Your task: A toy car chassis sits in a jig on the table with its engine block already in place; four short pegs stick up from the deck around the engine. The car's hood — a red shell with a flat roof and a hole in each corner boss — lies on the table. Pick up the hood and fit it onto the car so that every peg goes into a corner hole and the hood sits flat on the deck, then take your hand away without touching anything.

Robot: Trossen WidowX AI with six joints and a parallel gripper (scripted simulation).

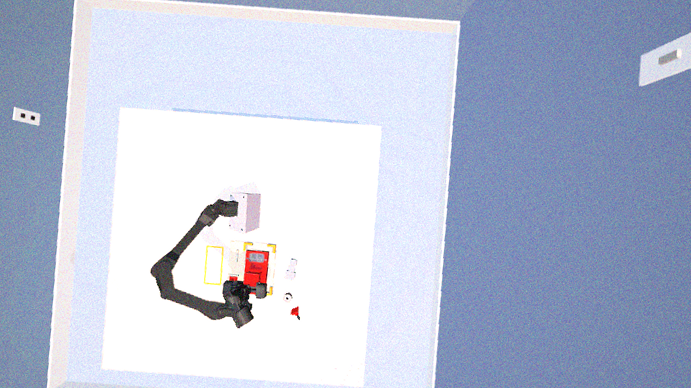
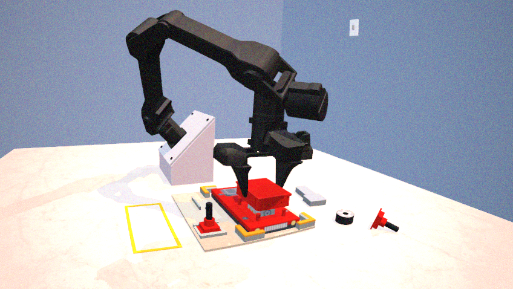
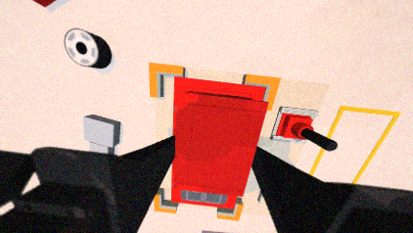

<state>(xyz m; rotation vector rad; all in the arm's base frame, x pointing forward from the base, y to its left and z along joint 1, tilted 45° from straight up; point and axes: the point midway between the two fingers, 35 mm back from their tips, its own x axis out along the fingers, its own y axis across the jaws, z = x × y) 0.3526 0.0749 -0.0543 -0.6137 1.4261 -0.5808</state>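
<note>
- The gripper (image 2: 263, 189) has its two dark fingers clamped on opposite sides of the red hood (image 2: 267, 195).
- The hood hangs just above the car chassis (image 2: 256, 215), which sits in its jig (image 2: 251, 233), roughly over the engine.
- Whether the corner holes line up with the pegs cannot be seen.
- Likely risk: a slight offset or tilt would catch a boss on a peg, leaving the hood crooked.

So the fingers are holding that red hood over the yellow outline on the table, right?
Not quite. The fingers do hold the red hood, but over the car in its jig, not over the yellow outline, which lies apart to one side. The exterior view shows it.
</note>
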